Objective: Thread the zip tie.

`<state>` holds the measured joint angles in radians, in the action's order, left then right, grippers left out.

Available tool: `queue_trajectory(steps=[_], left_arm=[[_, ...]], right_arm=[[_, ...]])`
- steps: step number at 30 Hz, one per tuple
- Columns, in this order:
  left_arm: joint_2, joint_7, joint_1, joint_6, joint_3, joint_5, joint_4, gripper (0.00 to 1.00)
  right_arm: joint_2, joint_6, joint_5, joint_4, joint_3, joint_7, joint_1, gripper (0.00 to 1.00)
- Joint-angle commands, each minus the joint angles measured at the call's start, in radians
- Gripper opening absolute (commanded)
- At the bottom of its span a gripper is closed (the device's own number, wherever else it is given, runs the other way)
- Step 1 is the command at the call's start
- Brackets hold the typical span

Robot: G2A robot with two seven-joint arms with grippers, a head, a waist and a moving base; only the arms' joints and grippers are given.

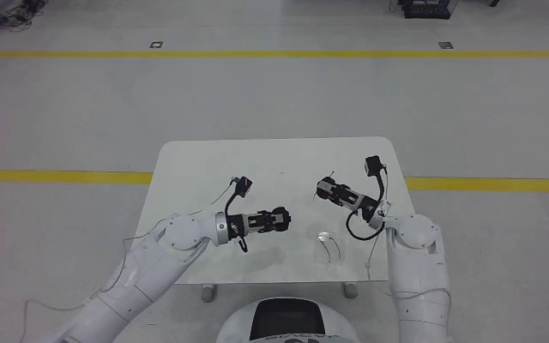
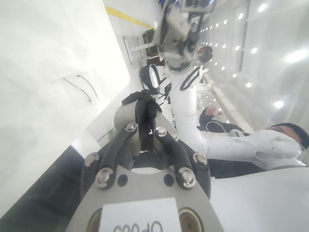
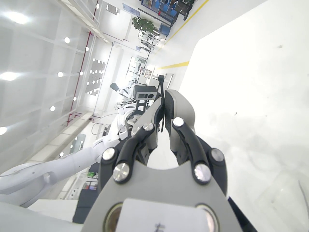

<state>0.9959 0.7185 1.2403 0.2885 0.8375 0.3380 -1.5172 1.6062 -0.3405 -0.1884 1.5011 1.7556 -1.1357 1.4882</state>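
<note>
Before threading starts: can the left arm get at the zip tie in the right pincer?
Probably yes. Only open air lies between the left pincer and right pincer above the table, and the zip tie pokes out past the right pincer's tips.

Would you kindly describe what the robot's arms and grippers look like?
The left arm and right arm have rounded white shells, with black wrist sections and looping black cables. The left gripper and right gripper have grey metal bodies, black linkage bars fixed by silver screws, grey fingers with ribbed black pads, and a white printed label at the base.
</note>
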Motion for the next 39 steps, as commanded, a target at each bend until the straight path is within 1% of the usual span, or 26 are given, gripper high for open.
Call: queue_trajectory(steps=[1,4,5,6,7,9,10,13,15,17,22,24,26,27,32,34,37,39], left_arm=[[0.006,-0.006,-0.011,0.002,-0.011,0.006,0.001,0.00],[0.015,-0.007,-0.031,0.003,-0.028,0.006,0.004,0.00],[0.017,-0.005,-0.037,0.004,-0.032,0.008,0.006,0.00],[0.020,0.000,-0.044,0.007,-0.038,0.011,0.008,0.00],[0.022,0.004,-0.048,0.011,-0.041,0.017,0.010,0.00],[0.025,0.012,-0.056,0.015,-0.046,0.026,0.017,0.00],[0.027,0.017,-0.058,0.016,-0.048,0.031,0.019,0.00],[0.029,0.031,-0.063,0.018,-0.049,0.043,0.033,0.00],[0.029,0.037,-0.064,0.022,-0.048,0.043,0.043,0.00],[0.028,0.044,-0.062,0.027,-0.044,0.048,0.053,0.00],[0.023,0.072,-0.056,0.052,-0.032,0.049,0.058,0.00],[0.024,0.044,-0.053,0.052,-0.024,0.037,0.050,0.00],[0.029,0.009,-0.050,0.052,-0.023,0.026,0.041,0.00],[0.030,0.002,-0.050,0.052,-0.023,0.024,0.040,0.00],[0.030,0.002,-0.050,0.052,-0.023,0.024,0.040,0.00],[0.030,0.002,-0.050,0.052,-0.023,0.024,0.040,0.00],[0.030,0.002,-0.050,0.052,-0.023,0.024,0.040,0.00],[0.030,0.002,-0.050,0.052,-0.023,0.024,0.040,0.00]], right_arm=[[-0.007,0.001,0.147,0.018,0.000,-0.019,0.028,0.00],[-0.016,0.001,0.276,0.005,0.014,-0.077,0.049,0.00],[-0.017,0.001,0.316,-0.003,0.023,-0.098,0.049,0.00],[-0.017,0.001,0.381,-0.019,0.037,-0.137,0.048,0.00],[-0.017,0.001,0.415,-0.035,0.051,-0.167,0.046,0.00],[-0.014,0.001,0.481,-0.070,0.080,-0.236,0.031,0.00],[-0.011,0.001,0.508,-0.084,0.090,-0.254,0.020,0.00],[-0.007,0.001,0.552,-0.113,0.087,-0.254,-0.001,0.00],[-0.006,0.001,0.565,-0.128,0.083,-0.254,-0.011,0.00],[-0.006,0.001,0.565,-0.128,0.083,-0.254,-0.011,0.00],[-0.006,0.001,0.565,-0.128,0.083,-0.254,-0.011,0.00],[-0.006,0.001,0.565,-0.128,0.083,-0.254,-0.011,0.00],[-0.006,0.001,0.565,-0.128,0.083,-0.254,-0.011,0.00],[-0.006,0.001,0.565,-0.128,0.083,-0.254,-0.011,0.00],[-0.006,0.001,0.565,-0.128,0.083,-0.254,-0.011,0.00],[-0.009,0.001,0.538,-0.117,0.075,-0.228,-0.013,0.00],[-0.015,0.001,0.502,-0.099,0.064,-0.214,-0.028,0.00],[-0.017,0.001,0.503,-0.091,0.062,-0.232,-0.038,0.00]])
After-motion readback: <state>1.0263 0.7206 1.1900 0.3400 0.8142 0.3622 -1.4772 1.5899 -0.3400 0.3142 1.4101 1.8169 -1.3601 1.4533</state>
